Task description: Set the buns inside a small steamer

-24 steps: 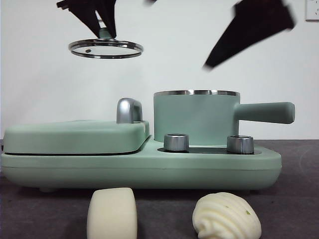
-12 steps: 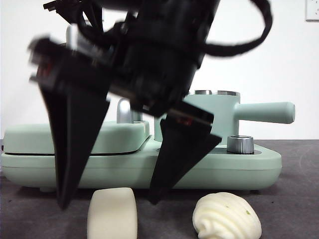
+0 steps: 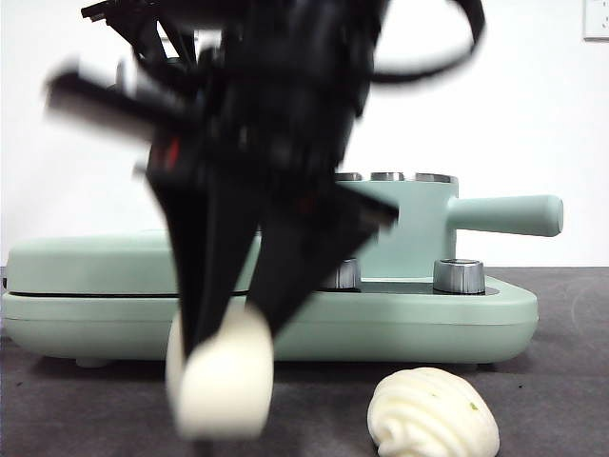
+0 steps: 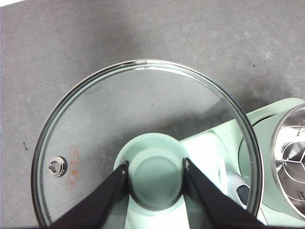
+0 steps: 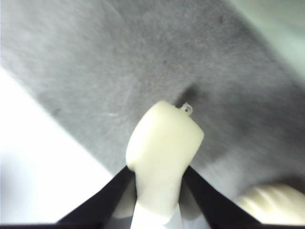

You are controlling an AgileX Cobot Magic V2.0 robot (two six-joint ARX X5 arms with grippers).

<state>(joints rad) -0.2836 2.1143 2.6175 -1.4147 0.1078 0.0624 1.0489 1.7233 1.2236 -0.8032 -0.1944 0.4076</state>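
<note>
My right gripper (image 3: 228,328) is low at the table's front, shut on the smooth bun (image 3: 224,376); the right wrist view shows the smooth bun (image 5: 164,143) pinched between the jaws over the dark mat. The ridged bun (image 3: 433,414) lies on the mat to its right, apart, and also shows in the right wrist view (image 5: 267,202). The small steamer (image 3: 409,228) stands uncovered on the appliance behind. My left gripper (image 4: 156,167) is shut on the green knob (image 4: 155,183) of the glass lid (image 4: 119,114) and holds it up in the air.
The flat mint-green grill plate (image 3: 105,262) lies left of the steamer on the same base. Two steel dials (image 3: 459,276) stand in front of the pot. The pot's long handle (image 3: 509,214) points right. The right arm hides much of the appliance.
My right gripper came down from the upper right, straddled the smooth bun with open jaws, then closed on it and shifted it. The left gripper keeps holding the lid up.
</note>
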